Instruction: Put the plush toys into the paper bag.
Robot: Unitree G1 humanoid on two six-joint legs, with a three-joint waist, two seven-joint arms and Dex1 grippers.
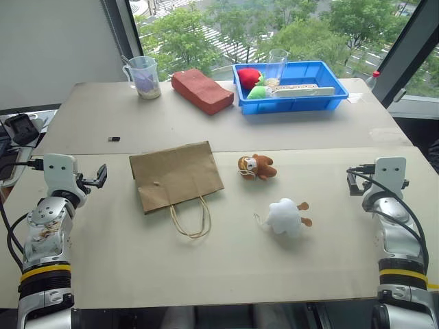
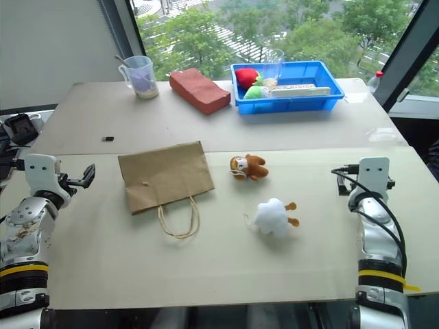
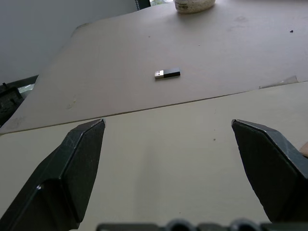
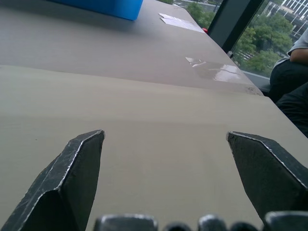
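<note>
The paper bag (image 1: 175,175) lies flat on the near table, left of centre, its cord handles (image 1: 192,219) pointing toward me. Right of the bag lies the brown monkey plush toy (image 1: 257,166) with an orange body. Nearer to me rests the fluffy white plush toy (image 1: 285,217) with brown feet. My left gripper (image 1: 96,179) hovers open over the table's left side, well left of the bag. My right gripper (image 1: 353,181) is open over the right side, well right of both toys. Nothing sits between either pair of fingers (image 3: 79,163) (image 4: 77,173).
On the far table stand a blue tray (image 1: 288,104) holding red and green soft items and a clear cup, a reddish-brown block (image 1: 201,90) and a measuring jug (image 1: 144,77). A small black USB stick (image 3: 167,73) lies there too. A person (image 4: 293,82) sits beyond the right edge.
</note>
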